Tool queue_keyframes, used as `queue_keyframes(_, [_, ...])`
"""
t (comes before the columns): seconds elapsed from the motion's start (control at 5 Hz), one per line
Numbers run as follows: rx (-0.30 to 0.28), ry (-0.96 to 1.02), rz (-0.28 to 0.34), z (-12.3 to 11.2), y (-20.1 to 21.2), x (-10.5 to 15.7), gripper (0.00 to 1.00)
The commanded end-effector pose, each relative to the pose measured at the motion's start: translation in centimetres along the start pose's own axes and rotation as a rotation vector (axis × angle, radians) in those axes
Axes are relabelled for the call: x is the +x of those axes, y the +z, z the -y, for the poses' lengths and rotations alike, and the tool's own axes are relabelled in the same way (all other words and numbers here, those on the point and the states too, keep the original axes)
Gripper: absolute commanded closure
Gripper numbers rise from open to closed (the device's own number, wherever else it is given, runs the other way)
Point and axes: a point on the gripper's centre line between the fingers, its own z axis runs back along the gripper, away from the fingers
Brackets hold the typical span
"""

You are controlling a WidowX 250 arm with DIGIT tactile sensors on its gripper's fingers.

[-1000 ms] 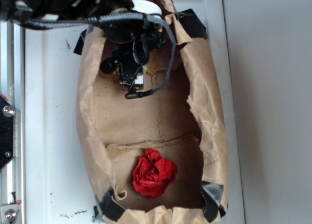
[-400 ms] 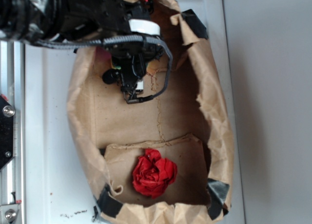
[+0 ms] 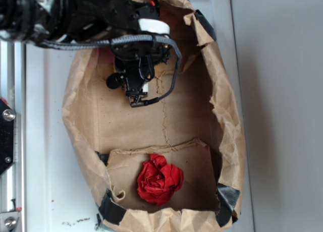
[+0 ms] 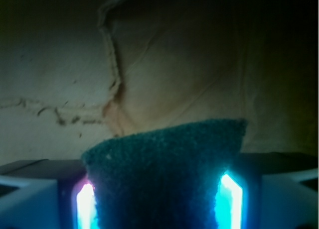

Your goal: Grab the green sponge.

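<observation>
Wrist view shows the dark green, rough-textured scouring sponge (image 4: 164, 174) filling the lower middle of the picture, seated between the two grey gripper fingers (image 4: 27, 201) whose inner faces glow blue and pink on either side of it. The black WidowX gripper (image 4: 159, 209) therefore appears clamped on the sponge, with the creased brown paper floor of the bag (image 4: 189, 69) behind it.

From the exterior view, the gripper (image 3: 133, 93) sits in the upper half of the open brown paper bag (image 3: 229, 126), taped at its corners with black tape. The sponge itself is hidden under the arm there. The crumpled red paper ball (image 3: 160, 178) lies untouched at the bag's lower end, well apart from the gripper.

The grab looks essentially done; whether the sponge has cleared the bag floor cannot be told, so a secure lift may be all that remains.
</observation>
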Motion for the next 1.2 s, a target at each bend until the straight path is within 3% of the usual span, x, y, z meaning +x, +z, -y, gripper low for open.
queue_keyframes(0.0, [-0.089, 0.013, 0.028, -1.3, 8.4, 2.1, 1.0])
queue_keyframes(0.4, [-0.151, 0.041, 0.076, 1.5, 14.5, 1.4, 1.0])
queue_keyframes(1.0, [-0.144, 0.084, 0.059, 4.7, 18.7, 3.5, 1.0])
